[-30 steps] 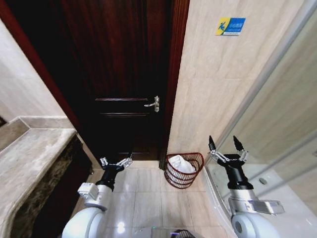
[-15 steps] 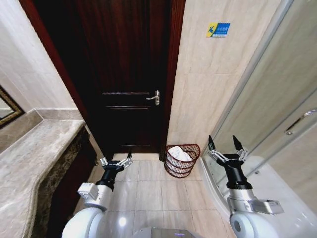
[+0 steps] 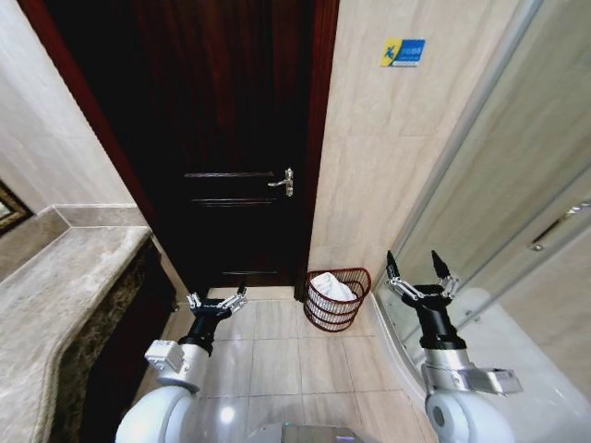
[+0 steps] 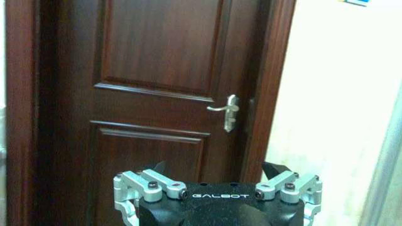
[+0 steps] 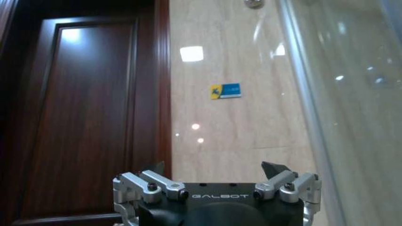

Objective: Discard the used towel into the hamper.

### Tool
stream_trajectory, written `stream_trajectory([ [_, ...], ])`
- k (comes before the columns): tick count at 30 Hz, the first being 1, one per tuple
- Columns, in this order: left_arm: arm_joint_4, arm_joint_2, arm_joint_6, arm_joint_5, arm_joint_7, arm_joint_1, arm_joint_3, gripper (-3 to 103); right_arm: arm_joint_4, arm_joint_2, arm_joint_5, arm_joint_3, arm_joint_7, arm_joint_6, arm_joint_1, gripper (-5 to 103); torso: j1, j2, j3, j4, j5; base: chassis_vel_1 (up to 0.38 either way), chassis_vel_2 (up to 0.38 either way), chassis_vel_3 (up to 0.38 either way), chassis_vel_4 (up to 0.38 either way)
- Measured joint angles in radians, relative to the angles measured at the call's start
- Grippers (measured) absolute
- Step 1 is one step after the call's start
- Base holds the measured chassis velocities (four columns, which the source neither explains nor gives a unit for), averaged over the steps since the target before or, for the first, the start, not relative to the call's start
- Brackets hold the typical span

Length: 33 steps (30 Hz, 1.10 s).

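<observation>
Both grippers (image 3: 217, 298) (image 3: 422, 270) forward (fingers spread)

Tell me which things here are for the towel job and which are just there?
For the job:
hamper on the floor by the door frame
white towel, already lying inside it
left gripper and right gripper, both open and empty

Just there:
dark door
door handle
stone counter
blue wall sign
glass shower panel

We're in a bathroom here: beige wall tiles (image 3: 369, 166) and matching floor tiles (image 3: 277, 355), a marble vanity counter (image 3: 55, 295) along the left wall, a glass shower enclosure (image 3: 517, 185) on the right, and a dark wooden door (image 3: 231, 138) straight ahead.
</observation>
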Motion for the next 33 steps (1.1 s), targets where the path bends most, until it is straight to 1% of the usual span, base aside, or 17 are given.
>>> stream_trajectory([
  [10, 0.0, 0.0, 0.0, 0.0, 0.0, 0.0, 0.0, 100, -0.007, 0.002, 0.001, -0.002, 0.001, -0.002, 0.009, 100, 0.0, 0.0, 0.0, 0.0001, -0.0001, -0.083, -0.078, -0.067, -0.076],
  [33, 0.0, 0.0, 0.0, 0.0, 0.0, 0.0, 0.0, 100, 0.012, 0.021, 0.004, -0.001, -0.02, 0.016, -0.024, 100, 0.0, 0.0, 0.0, 0.0, -0.0001, -0.123, -0.12, -0.122, -0.122],
])
